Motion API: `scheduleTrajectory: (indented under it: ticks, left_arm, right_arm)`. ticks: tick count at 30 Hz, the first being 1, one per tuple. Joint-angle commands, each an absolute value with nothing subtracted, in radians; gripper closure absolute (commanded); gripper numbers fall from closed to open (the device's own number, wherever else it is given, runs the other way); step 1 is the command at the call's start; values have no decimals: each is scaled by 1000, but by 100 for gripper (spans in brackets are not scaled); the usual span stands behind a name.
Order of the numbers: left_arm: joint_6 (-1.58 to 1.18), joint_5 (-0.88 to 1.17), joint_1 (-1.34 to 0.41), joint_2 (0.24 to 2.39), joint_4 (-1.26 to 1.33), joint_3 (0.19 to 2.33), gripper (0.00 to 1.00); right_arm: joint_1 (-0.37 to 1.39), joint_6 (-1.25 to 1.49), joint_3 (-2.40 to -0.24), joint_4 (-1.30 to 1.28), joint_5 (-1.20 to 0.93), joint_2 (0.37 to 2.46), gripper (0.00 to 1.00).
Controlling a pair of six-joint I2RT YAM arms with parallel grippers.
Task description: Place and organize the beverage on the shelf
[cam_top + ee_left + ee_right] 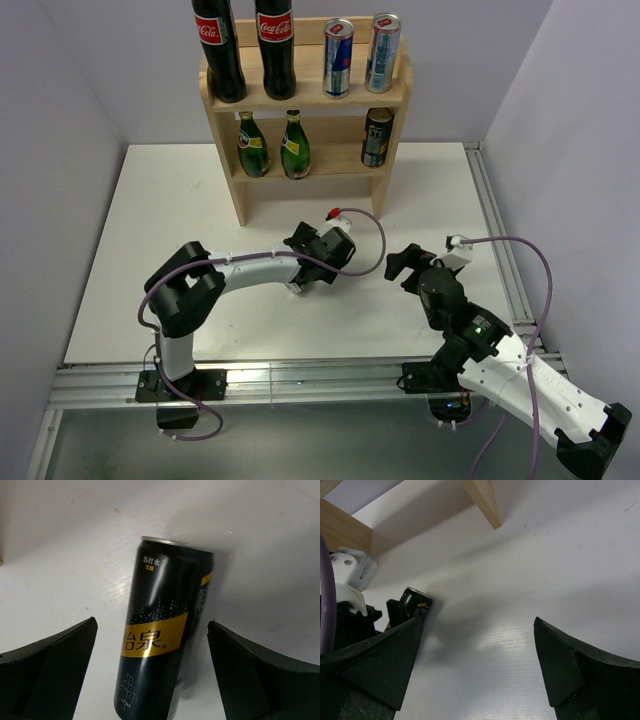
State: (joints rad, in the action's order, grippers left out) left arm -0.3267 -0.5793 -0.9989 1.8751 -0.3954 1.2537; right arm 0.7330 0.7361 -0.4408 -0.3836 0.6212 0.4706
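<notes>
REMOTE VIEW: The shelf [305,100] stands at the middle of the far edge of the tabletop [170,230]. It is already carrying most of the drinks.

On its upper tier I count two cola bottles [218,50] on the left and two silver-and-blue cans [338,57] on the right. On the lower tier, two green bottles [252,145] sit to the left and a dark can [376,137] sits by the right side panel.

One drink is off the shelf. A black can [159,635] with a gold band appears to lie on the white surface near the tabletop's centre, a little in front of the gap between the shelf's legs. In the left wrist view its silver rim points away from the camera and its body leans slightly.

My left gripper [151,630] hangs over that can, released and spread wide. Its fingers [55,665] flank the can on either side with white tabletop showing between each finger and the can, so nothing is grasped. From the top camera the can is hidden under the gripper.

My right gripper [479,625] is also spread apart and holds nothing. It sits over bare tabletop right of centre, toward the right edge and apart from the can. At the left of its wrist view I see the left arm's wrist and a black-and-gold corner of the can. The shelf's wooden foot shows at the top.
</notes>
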Motion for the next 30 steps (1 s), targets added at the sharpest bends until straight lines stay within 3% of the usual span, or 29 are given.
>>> scheduleTrajectory:
  ticks: [1,7,12,17,18,19,20,21,26,30]
  left_arm:
    - [-290,-580,-951,1887,-393,1255,1]
    - [-288,-542,-943,1922,-342,1186,5]
    - [-298,-376,-888,1930,-239,1120,12]
    - [-304,-350,-856,1976,-216,1117,50]
    - [-307,-347,-854,1985,-221,1123,60]
    - [-310,-345,-854,2003,-225,1134,83]
    - [-311,-342,-854,2009,-235,1138,95]
    - [-321,-341,-854,2016,-236,1140,100]
    - [-373,-380,-856,1927,-268,1144,100]
    - [-385,-503,-888,1711,-249,1172,100]
  right_arm:
    - [730,746,-436,-382,649,468,1]
    - [730,747,-434,-382,649,466,1]
    - [730,749,-436,-382,643,468,1]
    - [730,753,-439,-388,643,472,1]
    - [730,752,-439,-388,644,472,1]
    - [730,753,-439,-390,644,474,1]
    - [732,753,-439,-390,646,476,1]
    - [730,753,-439,-390,646,476,1]
    - [730,752,-439,-387,647,482,1]
    - [732,750,-439,-384,647,483,1]
